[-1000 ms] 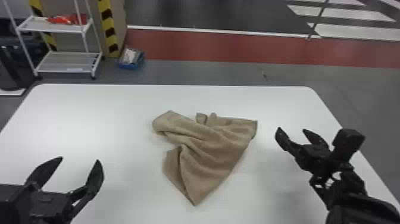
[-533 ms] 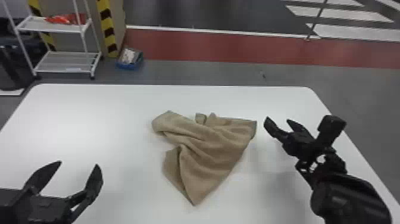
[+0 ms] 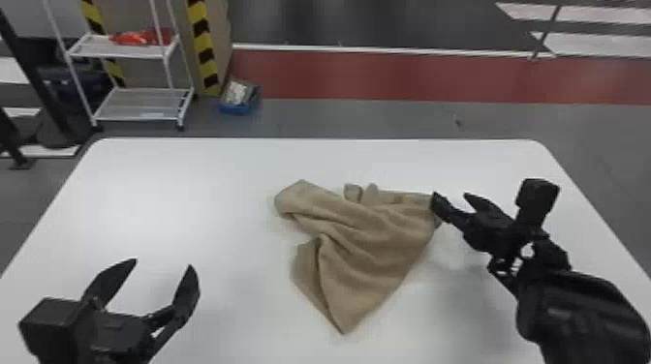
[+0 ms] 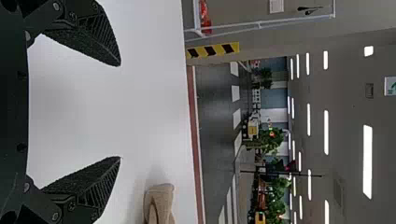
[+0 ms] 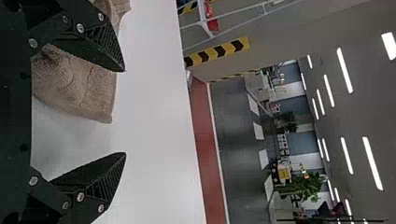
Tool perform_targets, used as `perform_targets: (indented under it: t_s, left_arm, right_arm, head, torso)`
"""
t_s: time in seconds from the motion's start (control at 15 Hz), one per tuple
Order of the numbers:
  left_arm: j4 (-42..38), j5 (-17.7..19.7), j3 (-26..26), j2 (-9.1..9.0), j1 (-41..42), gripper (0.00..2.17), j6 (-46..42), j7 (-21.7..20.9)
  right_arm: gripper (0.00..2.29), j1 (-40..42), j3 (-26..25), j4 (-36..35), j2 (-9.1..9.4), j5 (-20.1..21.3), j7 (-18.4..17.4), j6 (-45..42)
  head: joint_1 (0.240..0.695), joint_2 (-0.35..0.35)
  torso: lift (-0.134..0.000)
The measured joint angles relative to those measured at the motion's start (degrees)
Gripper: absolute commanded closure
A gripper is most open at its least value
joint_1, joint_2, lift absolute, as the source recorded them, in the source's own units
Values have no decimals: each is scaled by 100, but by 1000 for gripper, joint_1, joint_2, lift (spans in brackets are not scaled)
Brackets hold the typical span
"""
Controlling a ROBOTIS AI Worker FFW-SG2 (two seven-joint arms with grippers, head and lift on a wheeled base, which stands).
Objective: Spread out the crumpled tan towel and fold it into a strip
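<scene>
"Rack [image 3: 140, 105] at far left, on the floor past the table [image 3: 203, 193], red stuff [image 3: 140, 37] on its upper shelf. Next?"

"Left gripper [image 3: 163, 264], over the near left part of the table, fingers spread wide. Well apart from the towel [image 3: 373, 242]."

"ok, and going right?"

"Blue box [image 3: 240, 100] on the floor beyond the far edge. Then the towel, kinda mid-table, a bit right. Crumpled, diagonal folds, one pointy corner aimed at the robot, little bunched bits along its far side."

"Right gripper [image 3: 451, 194]?"

"Right at the towel's far right corner, fingers spread too. In the head view one fingertip overlaps the cloth. Right wrist view has that corner behind one finger, sticking partway across the gap. Can't tell if they touch, tbh."
</scene>
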Motion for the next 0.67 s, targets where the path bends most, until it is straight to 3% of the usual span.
perform_targets:
  t_s: [0.33, 0.67]
  left_arm:
    - [41, 0, -1, 0, -9, 191, -15, 0]
    - [63, 1, 38, 0, -21, 191, -18, -9]
  right_arm:
    - [488, -205, 53, 309, -35, 107, 53, 120]
    - [505, -275, 139, 384, -34, 114, 94, 193]
  head:
    - [695, -48]
    - [695, -31]
  torso:
    - [-124]
    - [-124]
